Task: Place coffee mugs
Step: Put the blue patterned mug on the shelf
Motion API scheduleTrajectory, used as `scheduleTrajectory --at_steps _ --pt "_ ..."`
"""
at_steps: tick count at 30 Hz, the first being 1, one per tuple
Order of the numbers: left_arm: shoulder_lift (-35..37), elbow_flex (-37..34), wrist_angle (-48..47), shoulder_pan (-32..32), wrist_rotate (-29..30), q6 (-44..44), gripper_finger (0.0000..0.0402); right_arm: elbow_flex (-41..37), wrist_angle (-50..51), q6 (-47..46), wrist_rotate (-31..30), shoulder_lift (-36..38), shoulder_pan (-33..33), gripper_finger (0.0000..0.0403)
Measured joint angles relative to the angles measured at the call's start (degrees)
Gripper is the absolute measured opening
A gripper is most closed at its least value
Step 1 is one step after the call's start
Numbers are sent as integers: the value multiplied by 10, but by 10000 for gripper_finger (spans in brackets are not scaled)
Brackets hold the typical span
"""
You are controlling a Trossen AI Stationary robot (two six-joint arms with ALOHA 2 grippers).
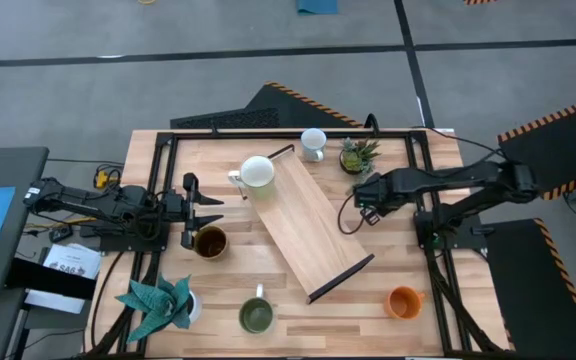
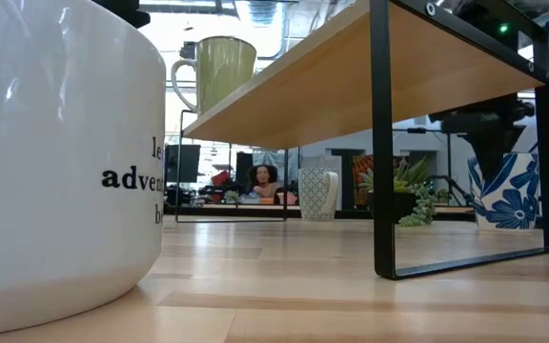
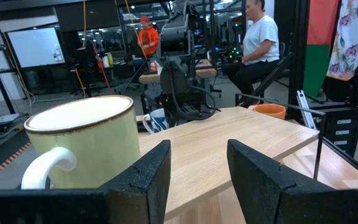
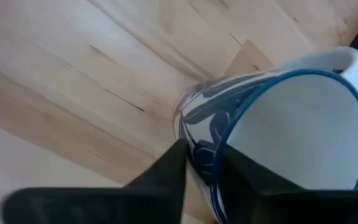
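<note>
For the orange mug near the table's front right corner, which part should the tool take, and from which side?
Probably the rim wall of the orange mug, from straight above. It stands upright, mouth open upward, with bare table around it and the shelf well apart.

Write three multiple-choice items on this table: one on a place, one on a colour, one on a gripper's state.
1. Where does the cream mug stand?
A. on top of the wooden shelf
B. under the shelf
C. beside the orange mug

2. What colour is the pattern on the patterned mug in the right gripper?
A. red
B. blue
C. green

3. How is the left gripper?
A. shut on the cream mug
B. shut on nothing
C. open, holding nothing

Answers: 1 A, since the low view shows it on the board's top. 2 B, since the right wrist view shows blue marks and a blue rim. 3 C, since the left wrist view shows its fingers apart with only the board between them.
</note>
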State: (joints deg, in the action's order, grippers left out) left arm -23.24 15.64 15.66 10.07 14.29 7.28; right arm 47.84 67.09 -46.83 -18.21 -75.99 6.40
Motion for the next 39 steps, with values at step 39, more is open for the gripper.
scheduleTrajectory --at_steps 39 --pt "0 0 4 0 13 4 144 710 56 397 34 -316 -48 42"
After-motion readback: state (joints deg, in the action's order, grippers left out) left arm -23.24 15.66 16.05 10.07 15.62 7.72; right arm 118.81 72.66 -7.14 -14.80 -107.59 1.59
